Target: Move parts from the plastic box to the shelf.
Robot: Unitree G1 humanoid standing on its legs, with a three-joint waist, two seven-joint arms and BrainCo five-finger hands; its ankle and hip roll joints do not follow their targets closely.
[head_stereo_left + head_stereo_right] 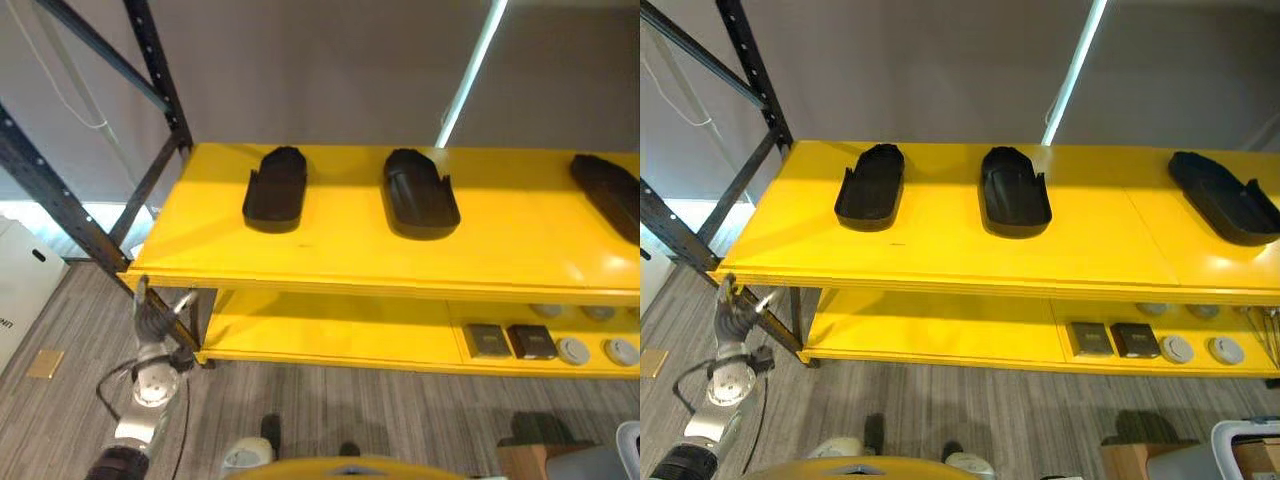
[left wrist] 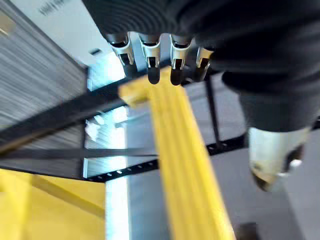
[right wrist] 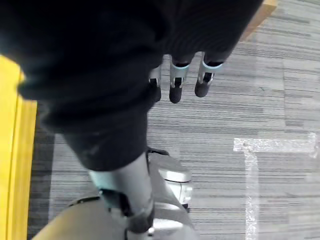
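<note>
- The left hand [image 1: 158, 322] hangs low at the front left corner of the yellow shelf [image 1: 350, 250], just below the edge of its top board. Its wrist view shows the fingers [image 2: 152, 60] relaxed and holding nothing, their dark tips close to the yellow edge.
- Three black moulded parts lie on the top board, the left and middle ones with their long axes running front to back. The left part [image 1: 871, 186] is nearest the left hand, up and to its right. The middle part [image 1: 1015, 190] sits well apart from it. The right part [image 1: 1225, 196] lies near the right end, angled.
- On the lower board [image 1: 940, 325], towards the right, sit two dark square pieces [image 1: 1112, 339] beside round grey discs [image 1: 1200, 349].
- The right hand [image 3: 180, 75] points down over grey carpet [image 3: 250, 115], fingers loose and empty, away from the shelf.
- The plastic box cannot be identified with certainty; a pale container rim [image 1: 1245, 440] shows at lower right. If that is the box, the right hand looks the likelier to reach it.
- The eye views give the shelf layout; the wrist views show the fingers closest.
</note>
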